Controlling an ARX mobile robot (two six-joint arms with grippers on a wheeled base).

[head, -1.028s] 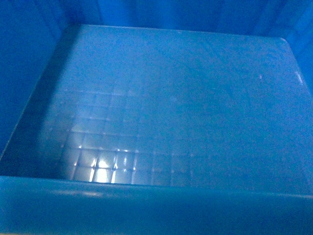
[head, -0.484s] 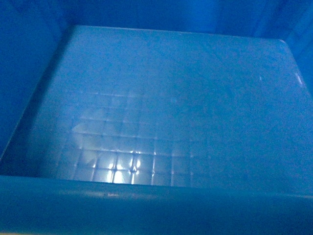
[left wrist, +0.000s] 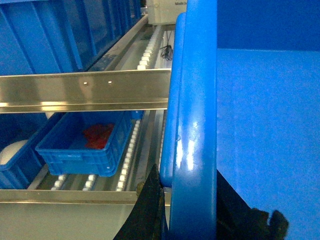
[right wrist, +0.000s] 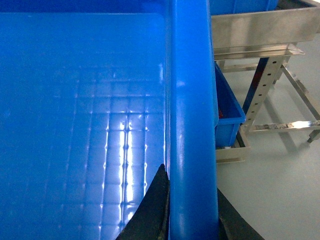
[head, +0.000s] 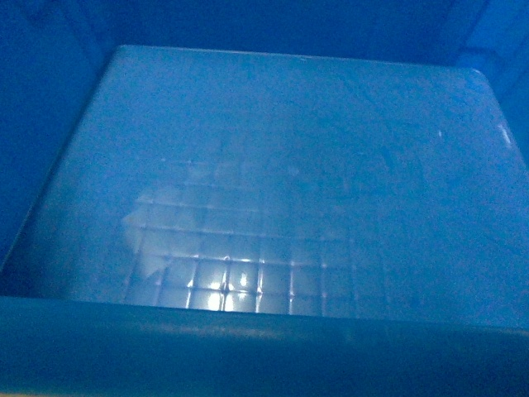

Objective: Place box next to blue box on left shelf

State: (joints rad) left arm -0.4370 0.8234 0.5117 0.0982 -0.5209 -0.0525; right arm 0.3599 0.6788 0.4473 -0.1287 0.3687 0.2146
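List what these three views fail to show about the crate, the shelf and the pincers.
- Head view: the box fills the frame, hiding the shelf and both arms.
- Left wrist view: the left pincer straddles the rim; its base is cut off by the bottom edge. The red item in the small blue bin is too blurred to identify.
- Right wrist view: the right pincer likewise; the drop spot is out of frame.

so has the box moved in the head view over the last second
Yes, slightly. The box floor's far edge has dropped a little in the frame, and the glare on its grid has slid right, though no fixed reference is visible.
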